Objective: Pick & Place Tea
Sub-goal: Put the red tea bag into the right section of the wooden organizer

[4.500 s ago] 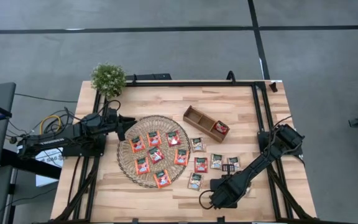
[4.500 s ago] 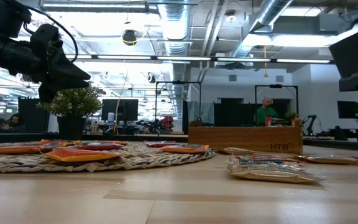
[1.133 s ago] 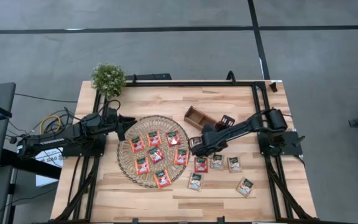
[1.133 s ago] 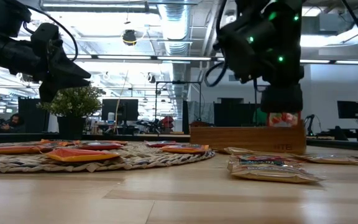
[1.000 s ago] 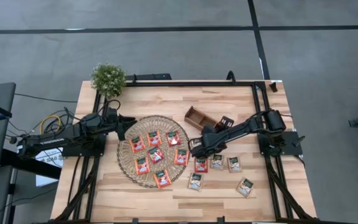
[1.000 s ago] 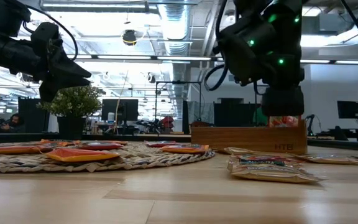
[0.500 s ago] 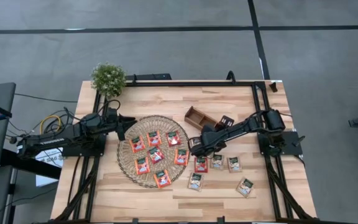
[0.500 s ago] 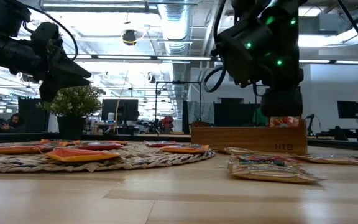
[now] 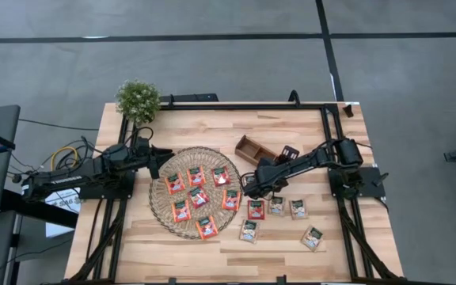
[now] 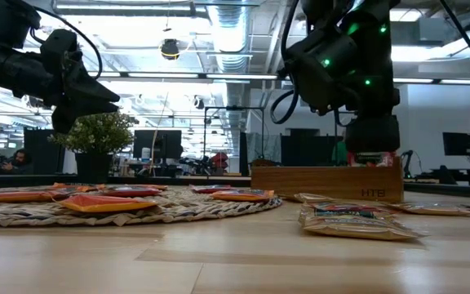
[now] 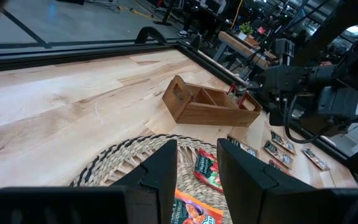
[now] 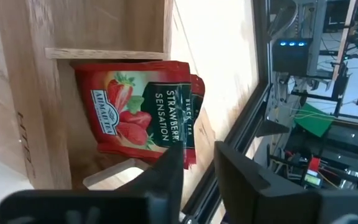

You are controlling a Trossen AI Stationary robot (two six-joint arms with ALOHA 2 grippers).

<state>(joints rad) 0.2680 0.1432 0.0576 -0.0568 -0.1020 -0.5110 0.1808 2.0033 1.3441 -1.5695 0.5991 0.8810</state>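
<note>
I have the right gripper (image 12: 194,165) spread empty above the brown wooden compartment tray (image 9: 261,152), red strawberry tea sachets (image 12: 143,104) lying in its end compartment; more sachets wait on the round wicker mat (image 9: 160,207); left gripper (image 11: 197,171) parked open

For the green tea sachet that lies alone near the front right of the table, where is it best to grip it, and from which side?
The green tea sachet lies flat on the table, apart from the other sachets. A gripper should probably come straight down and pinch across two opposite edges, since a flat packet shows no side face to grasp. The free space around it leaves room for open fingers.
</note>
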